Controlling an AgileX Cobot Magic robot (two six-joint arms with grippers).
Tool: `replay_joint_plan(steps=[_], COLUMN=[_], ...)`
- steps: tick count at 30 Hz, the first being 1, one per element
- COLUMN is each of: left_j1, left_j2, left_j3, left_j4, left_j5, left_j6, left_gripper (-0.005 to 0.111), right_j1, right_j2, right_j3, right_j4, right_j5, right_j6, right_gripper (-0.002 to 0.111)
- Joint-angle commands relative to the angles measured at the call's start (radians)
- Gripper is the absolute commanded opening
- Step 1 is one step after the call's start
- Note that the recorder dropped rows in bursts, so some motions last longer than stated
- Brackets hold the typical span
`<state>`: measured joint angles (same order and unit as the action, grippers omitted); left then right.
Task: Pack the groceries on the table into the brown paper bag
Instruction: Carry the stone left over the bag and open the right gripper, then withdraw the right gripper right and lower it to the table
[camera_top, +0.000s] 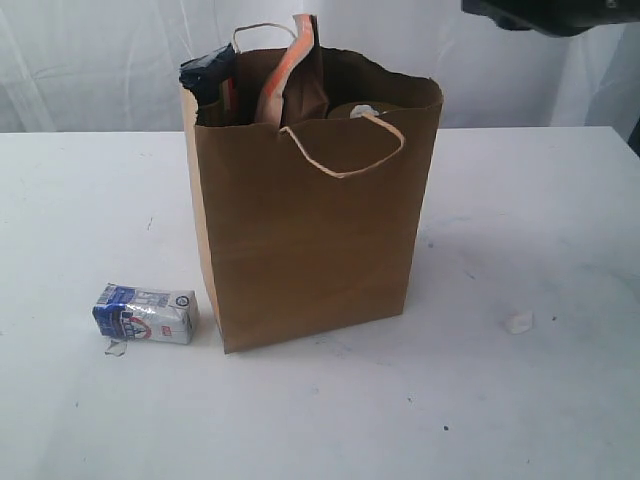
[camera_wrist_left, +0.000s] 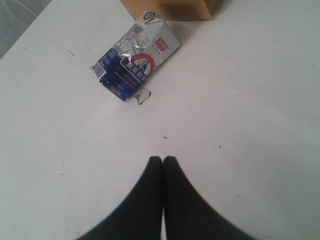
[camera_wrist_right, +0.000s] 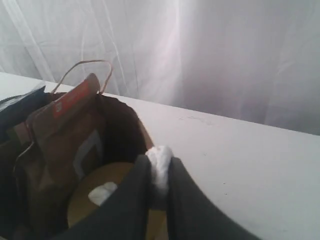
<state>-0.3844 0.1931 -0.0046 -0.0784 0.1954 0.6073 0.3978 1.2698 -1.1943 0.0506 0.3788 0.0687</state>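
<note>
Brown paper bag (camera_top: 310, 240) upright mid-frame in the exterior view, small blue-white carton (camera_top: 145, 313) lying on the table (camera_top: 500, 400) at lower left, just beside the bag's base, left gripper (camera_wrist_left: 163, 160) pressed together, right gripper (camera_wrist_right: 159, 163) pinching a white wad (camera_wrist_right: 159, 154) by the bag's rim, gold-lidded clear jar (camera_wrist_right: 95, 192) inside

— What else do we see?
— We see a crumpled white lump (camera_top: 519, 322). A pleated white curtain (camera_top: 100, 60) hangs well behind the lump, and a small clear scrap (camera_top: 114, 347) lies far to its left.
</note>
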Motion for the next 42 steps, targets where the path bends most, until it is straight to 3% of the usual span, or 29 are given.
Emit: replay_joint_plan(steps=[1, 14, 23, 26, 33, 42], left_j1=[0.002, 0.002, 0.002, 0.002, 0.002, 0.002], left_j2=[-0.007, -0.007, -0.007, -0.007, -0.007, -0.007], left_j3=[0.005, 0.005, 0.005, 0.005, 0.005, 0.005], left_j4=[-0.003, -0.003, -0.003, -0.003, -0.003, -0.003], left_j5=[-0.001, -0.001, -0.001, -0.001, -0.001, -0.001], left_j6=[-0.006, -0.006, -0.006, -0.006, -0.006, -0.006], left_gripper=[0.0, 0.0, 0.0, 0.0, 0.0, 0.0], right_j1=[0.058, 0.091, 0.098, 0.098, 0.095, -0.064], right_j2=[0.071, 0.185, 0.185, 0.181, 0.089, -0.093], right_j3=[-0.053, -0.113, -0.113, -0.113, -0.101, -0.003], right_j4=[-0.002, 0.033, 0.043, 0.043, -0.028, -0.051], right_j5=[0.02, 0.108, 0.097, 0.097, 0.098, 0.227], right_j6=[-0.02, -0.069, -0.069, -0.069, -0.069, -0.069], right_gripper=[0.0, 0.002, 0.042, 0.049, 0.045, 0.04])
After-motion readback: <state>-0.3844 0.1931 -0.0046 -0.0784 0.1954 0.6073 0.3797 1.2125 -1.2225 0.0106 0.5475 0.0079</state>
